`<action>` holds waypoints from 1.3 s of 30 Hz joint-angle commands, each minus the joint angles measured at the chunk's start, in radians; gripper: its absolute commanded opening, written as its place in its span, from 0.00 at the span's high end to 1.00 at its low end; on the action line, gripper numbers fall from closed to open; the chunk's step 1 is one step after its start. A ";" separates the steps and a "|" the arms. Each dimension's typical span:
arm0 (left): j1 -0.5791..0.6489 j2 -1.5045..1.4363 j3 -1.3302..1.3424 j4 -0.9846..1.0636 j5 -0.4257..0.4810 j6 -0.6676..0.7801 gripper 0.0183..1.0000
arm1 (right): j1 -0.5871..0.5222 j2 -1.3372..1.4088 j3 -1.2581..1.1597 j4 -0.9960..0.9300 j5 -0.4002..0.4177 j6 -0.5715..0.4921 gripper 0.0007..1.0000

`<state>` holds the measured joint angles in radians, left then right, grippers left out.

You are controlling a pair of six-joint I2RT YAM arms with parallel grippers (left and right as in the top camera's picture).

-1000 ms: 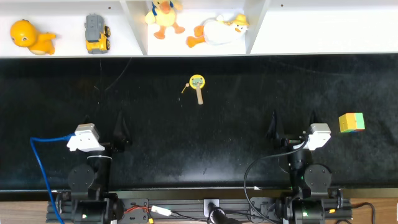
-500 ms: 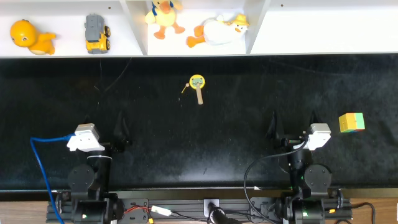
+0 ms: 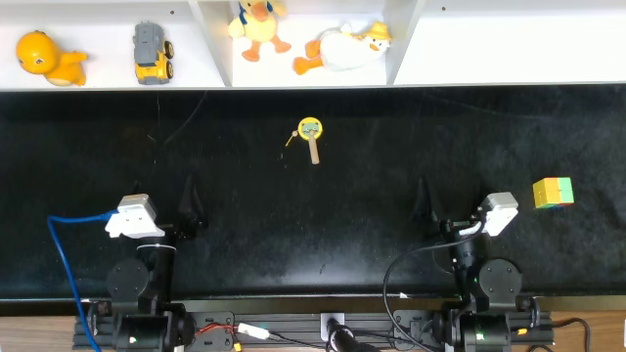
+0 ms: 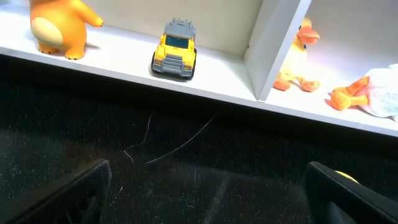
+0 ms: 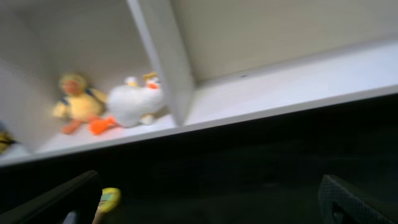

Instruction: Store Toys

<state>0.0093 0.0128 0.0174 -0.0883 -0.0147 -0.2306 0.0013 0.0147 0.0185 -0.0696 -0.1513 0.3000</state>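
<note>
A small yellow-green paddle toy point(image 3: 310, 137) lies on the black table, mid-way across and near the shelf. A multicoloured cube point(image 3: 553, 193) sits far right. On the white shelf point(image 3: 489, 59) stand an orange figure point(image 3: 49, 57), a yellow truck point(image 3: 154, 54), a yellow duck plush point(image 3: 259, 27) and a white duck plush point(image 3: 342, 47). My left gripper point(image 3: 163, 202) is open well above the table at front left, its open gap point(image 4: 205, 199) facing the truck point(image 4: 175, 56). My right gripper point(image 3: 455, 200) is open at front right, left of the cube, holding nothing point(image 5: 205, 211).
The shelf's right compartment point(image 5: 298, 87) holds nothing. A divider wall point(image 5: 161, 56) separates it from the two plush ducks point(image 5: 134, 102). The paddle toy point(image 5: 107, 199) shows near one right finger. A blue cable point(image 3: 64, 254) loops by the left arm base.
The right wrist has turned slightly to the left, its fingers shifting leftward in the top view. The left arm and all toys are unmoved.
</note>
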 commanded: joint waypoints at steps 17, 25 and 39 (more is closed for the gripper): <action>0.010 -0.010 -0.009 0.005 0.013 -0.010 0.00 | -0.002 0.013 0.034 0.021 -0.380 0.336 0.00; 0.010 -0.010 -0.009 0.005 0.013 -0.010 0.00 | -0.001 0.349 0.286 -0.080 -0.386 0.096 0.00; 0.010 -0.010 -0.009 0.005 0.013 -0.010 0.00 | 0.055 1.096 0.878 -0.398 -0.406 -0.321 0.00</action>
<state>0.0093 0.0128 0.0170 -0.0883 -0.0143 -0.2333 0.0170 1.0313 0.8139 -0.4511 -0.5621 0.0948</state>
